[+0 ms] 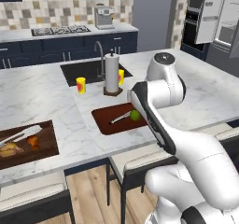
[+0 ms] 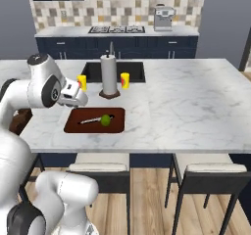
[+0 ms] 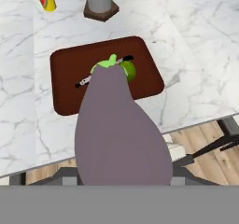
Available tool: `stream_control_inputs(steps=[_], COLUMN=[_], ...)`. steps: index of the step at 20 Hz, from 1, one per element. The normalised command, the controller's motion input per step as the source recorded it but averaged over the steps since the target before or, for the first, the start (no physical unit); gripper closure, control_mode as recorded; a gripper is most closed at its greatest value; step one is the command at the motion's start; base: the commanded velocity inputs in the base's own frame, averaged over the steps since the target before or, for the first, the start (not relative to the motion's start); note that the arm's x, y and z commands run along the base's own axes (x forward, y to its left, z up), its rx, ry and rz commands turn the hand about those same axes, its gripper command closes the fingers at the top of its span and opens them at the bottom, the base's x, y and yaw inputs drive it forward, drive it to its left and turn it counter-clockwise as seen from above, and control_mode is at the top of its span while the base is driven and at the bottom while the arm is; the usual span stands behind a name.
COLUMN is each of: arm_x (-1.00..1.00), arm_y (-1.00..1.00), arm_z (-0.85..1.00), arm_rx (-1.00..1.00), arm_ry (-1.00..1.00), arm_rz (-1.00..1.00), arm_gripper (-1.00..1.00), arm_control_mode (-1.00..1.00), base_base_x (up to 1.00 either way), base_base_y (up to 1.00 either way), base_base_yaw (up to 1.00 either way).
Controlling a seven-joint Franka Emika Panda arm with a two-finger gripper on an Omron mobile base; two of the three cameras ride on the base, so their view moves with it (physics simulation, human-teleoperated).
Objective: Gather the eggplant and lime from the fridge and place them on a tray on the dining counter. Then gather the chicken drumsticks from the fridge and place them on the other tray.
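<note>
A big purple eggplant (image 3: 121, 134) with a green cap hangs right in front of the hand camera and hides the fingertips. My gripper (image 2: 74, 98) is shut on it, above the near left edge of the dining counter. Just past it lies a dark brown tray (image 3: 65, 94), also seen as tray (image 1: 103, 121) and tray (image 2: 73, 127). On that tray rest the green lime (image 3: 129, 71), (image 1: 135, 115), (image 2: 105, 120) and a knife (image 2: 90, 121). The second brown tray (image 1: 46, 148) lies further left, holding metal tongs and some brownish food.
A paper towel holder (image 1: 111, 73) stands behind the tray, flanked by two yellow cans (image 1: 81, 85), (image 2: 125, 80), with the sink (image 1: 77, 73) beyond. Stools (image 2: 98, 170) sit under the counter's near edge. The fridge door (image 1: 212, 13) stands open at the far right.
</note>
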Motion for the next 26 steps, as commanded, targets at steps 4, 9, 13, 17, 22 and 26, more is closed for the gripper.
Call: stream_control_inputs(steps=[4,9,13,17,22,26], arm_x=[0.86,0.78,0.65,0.64,0.6,0.54], arm_y=[0.26,0.18,0.15,0.16,0.15,0.14], arm_z=[-0.54,-0.42,-0.49,-0.61,-0.63,-0.58], arm_rx=[0.02,0.02,0.02,0.02,0.03,0.01], arm_ry=[0.18,0.07,0.04,0.06,0.05,0.04], arm_rz=[0.0,0.0,0.0,0.0,0.0,0.0], arm_gripper=[1.0,1.0,1.0,1.0,1.0,1.0], arm_control_mode=[-1.0,-1.0,-1.0,-1.0,-1.0,-1.0], base_base_x=[0.0,0.0,0.0,0.0,0.0,0.0], base_base_y=[0.0,0.0,0.0,0.0,0.0,0.0], base_base_yaw=[0.0,0.0,0.0,0.0,0.0,0.0])
